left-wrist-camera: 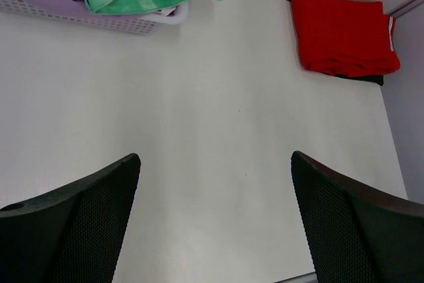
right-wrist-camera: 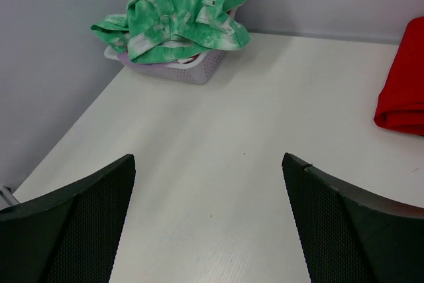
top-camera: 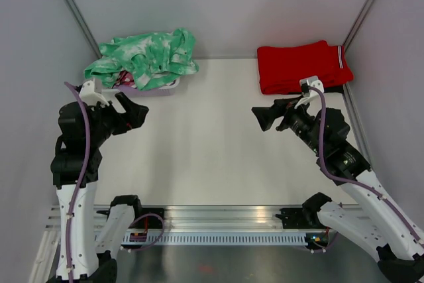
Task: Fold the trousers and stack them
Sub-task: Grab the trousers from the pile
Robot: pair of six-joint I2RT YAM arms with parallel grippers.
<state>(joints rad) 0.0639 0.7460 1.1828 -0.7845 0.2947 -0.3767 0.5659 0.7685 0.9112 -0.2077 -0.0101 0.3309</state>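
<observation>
Left arm (top-camera: 71,223) and right arm (top-camera: 374,211): white lower links, black motor housings above, 1 lilac cable (top-camera: 85,144) running along each, and a white camera bracket (top-camera: 93,89) at each wrist. Left gripper (top-camera: 138,112) and right gripper (top-camera: 260,117) are black, with 2 broad fingers (left-wrist-camera: 79,223) each and fine mesh texture on the inner faces. Base blocks are black, mounted on a silver slotted rail (top-camera: 218,226).

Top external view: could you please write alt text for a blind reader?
Crumpled mint-green tie-dye fabric trousers spill over a lilac plastic basket, far left on the white table; folded red trousers lie far right. The left pincer and right pincer hover open.
</observation>
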